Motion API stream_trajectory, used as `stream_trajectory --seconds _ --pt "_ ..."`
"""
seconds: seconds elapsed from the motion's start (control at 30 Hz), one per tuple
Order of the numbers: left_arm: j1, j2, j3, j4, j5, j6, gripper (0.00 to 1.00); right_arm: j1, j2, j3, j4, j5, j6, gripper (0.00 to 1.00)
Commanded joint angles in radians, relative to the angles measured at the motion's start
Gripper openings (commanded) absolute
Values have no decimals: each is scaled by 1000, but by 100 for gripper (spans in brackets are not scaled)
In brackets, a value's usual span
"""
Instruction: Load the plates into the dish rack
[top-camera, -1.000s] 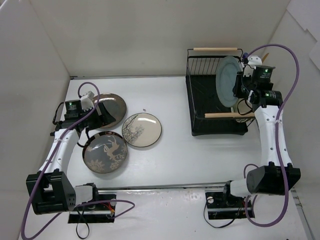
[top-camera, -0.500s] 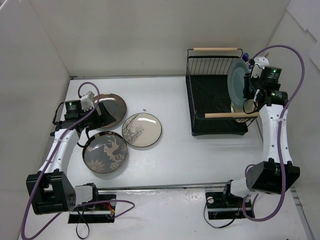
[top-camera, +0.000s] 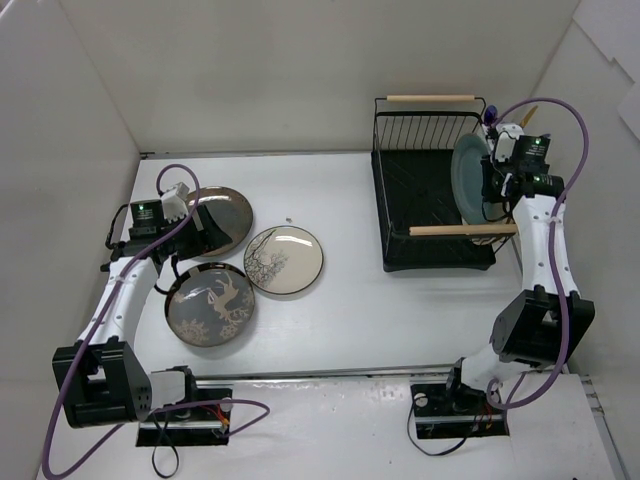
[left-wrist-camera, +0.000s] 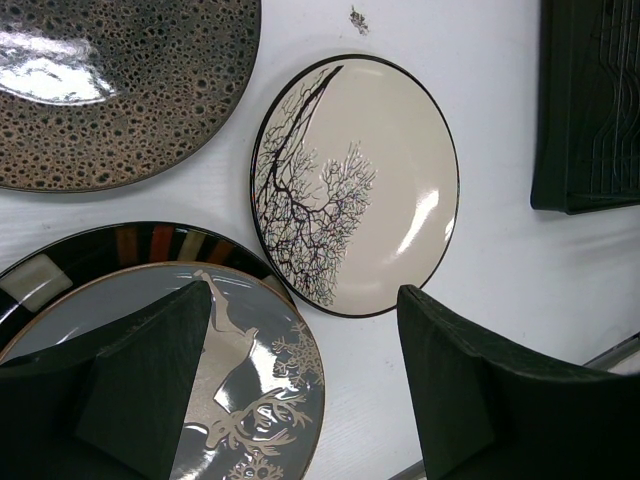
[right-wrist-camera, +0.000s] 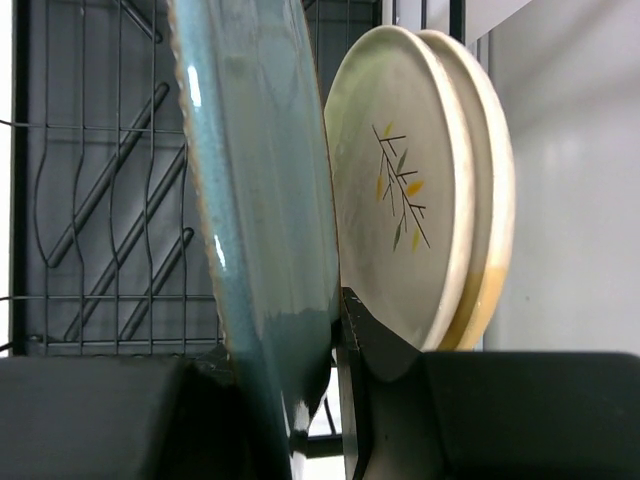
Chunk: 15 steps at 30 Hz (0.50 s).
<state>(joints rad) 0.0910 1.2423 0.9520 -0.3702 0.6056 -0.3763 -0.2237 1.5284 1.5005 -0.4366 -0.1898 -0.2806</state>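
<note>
The dish rack (top-camera: 410, 200) stands at the back right. My right gripper (top-camera: 491, 186) is shut on the rim of a teal plate (top-camera: 466, 176), held on edge over the rack's right end. In the right wrist view the teal plate (right-wrist-camera: 265, 200) stands pinched in my right gripper (right-wrist-camera: 320, 400), close beside two cream plates, the nearer one with a leaf motif (right-wrist-camera: 400, 190). On the table at the left lie a brown plate (top-camera: 222, 215), a cream plate with a tree pattern (top-camera: 283, 260) and a grey deer plate (top-camera: 210, 303). My left gripper (left-wrist-camera: 305, 390) hangs open over the deer plate (left-wrist-camera: 240, 400).
Under the deer plate lies a dark-rimmed plate (left-wrist-camera: 150, 240) with coloured blocks. The rack has two wooden rod handles, one at the front (top-camera: 460, 230) and one at the back (top-camera: 430, 98). White walls close in the table on three sides.
My right gripper has carried the teal plate to the right, toward the rack's right end beside the cream plates. The left arm has not moved.
</note>
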Motion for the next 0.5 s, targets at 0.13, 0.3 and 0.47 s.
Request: stream_trajectory --seconds 0.13,0.3,0.47 --pt "6 -6 21 34 17 17 70 -12 2 38 191 6 -34 0" --pt "6 2 21 34 19 19 70 -16 10 18 194 24 -58 0" --pt "6 11 24 34 26 14 70 -16 21 7 194 35 -54 0"
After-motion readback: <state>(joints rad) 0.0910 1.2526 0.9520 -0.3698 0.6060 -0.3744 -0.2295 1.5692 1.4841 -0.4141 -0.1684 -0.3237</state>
